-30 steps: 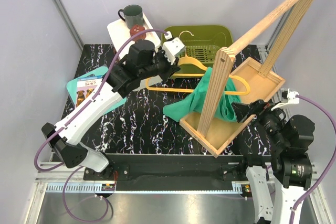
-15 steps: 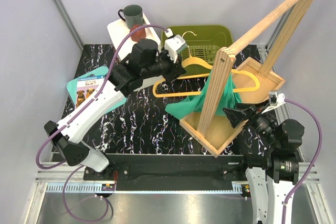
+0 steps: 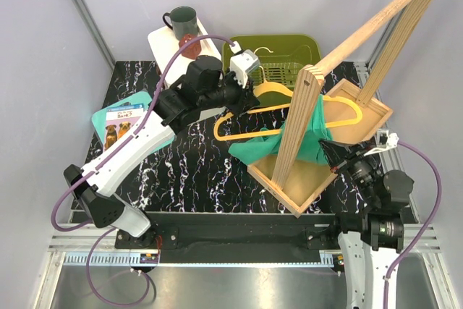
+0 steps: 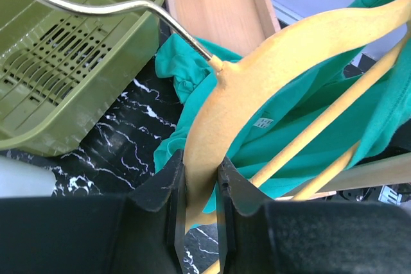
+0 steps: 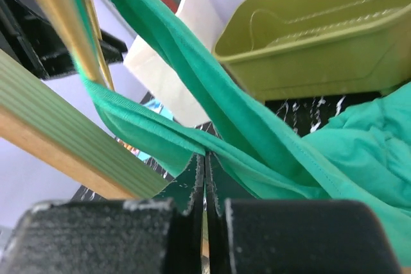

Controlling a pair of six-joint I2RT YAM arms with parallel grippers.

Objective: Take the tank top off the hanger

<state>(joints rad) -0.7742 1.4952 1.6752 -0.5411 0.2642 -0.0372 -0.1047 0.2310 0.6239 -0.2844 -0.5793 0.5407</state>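
Yellow hanger (image 4: 270, 62) in left gripper (image 4: 200, 165), tank top (image 5: 359, 139) in right gripper (image 5: 205, 158).

Olive basket (image 3: 289, 41) back-ctr, mug (image 3: 182, 18) on white block (image 3: 160, 40) beside it, wooden rack (image 3: 296, 121) R, booklet (image 3: 119, 119) L.

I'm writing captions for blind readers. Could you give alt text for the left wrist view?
The left gripper is shut on the broad shoulder of a yellow hanger, with the teal tank top bunched behind it. The hanger's metal hook reaches up-left over an olive basket; a wooden tray sits at the top.
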